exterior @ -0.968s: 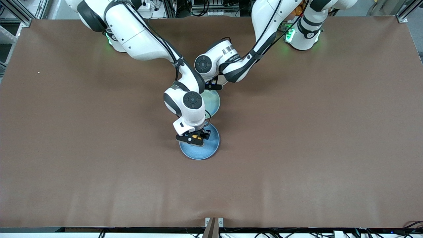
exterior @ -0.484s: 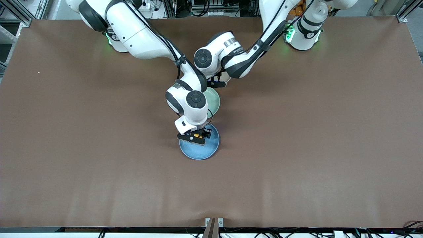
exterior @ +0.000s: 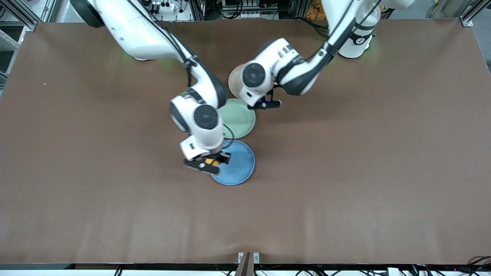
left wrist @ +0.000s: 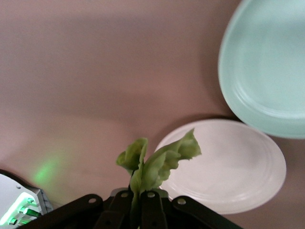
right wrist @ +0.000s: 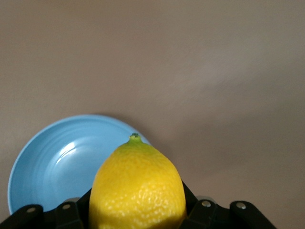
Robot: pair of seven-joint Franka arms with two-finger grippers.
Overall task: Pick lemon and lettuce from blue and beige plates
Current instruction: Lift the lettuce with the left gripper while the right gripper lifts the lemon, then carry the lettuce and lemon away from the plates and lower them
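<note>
My right gripper (exterior: 207,163) is shut on the yellow lemon (exterior: 210,161) and holds it up over the blue plate's (exterior: 239,165) edge toward the right arm's end. In the right wrist view the lemon (right wrist: 137,186) fills the jaws, with the empty blue plate (right wrist: 52,162) below. My left gripper (exterior: 269,104) is shut on the green lettuce (left wrist: 159,162), held up beside the beige plate (left wrist: 233,167). The beige plate (exterior: 232,82) is mostly hidden under the left wrist in the front view.
A pale mint-green plate (exterior: 238,119) lies empty between the beige and blue plates; it also shows in the left wrist view (left wrist: 267,71). Brown tabletop (exterior: 364,153) spreads all round the three plates.
Both grippers have risen. The right one has carried the lemon toward the right arm's end, off the blue plate's middle. The left one has carried the lettuce toward the left arm's end, uncovering the mint plate.
</note>
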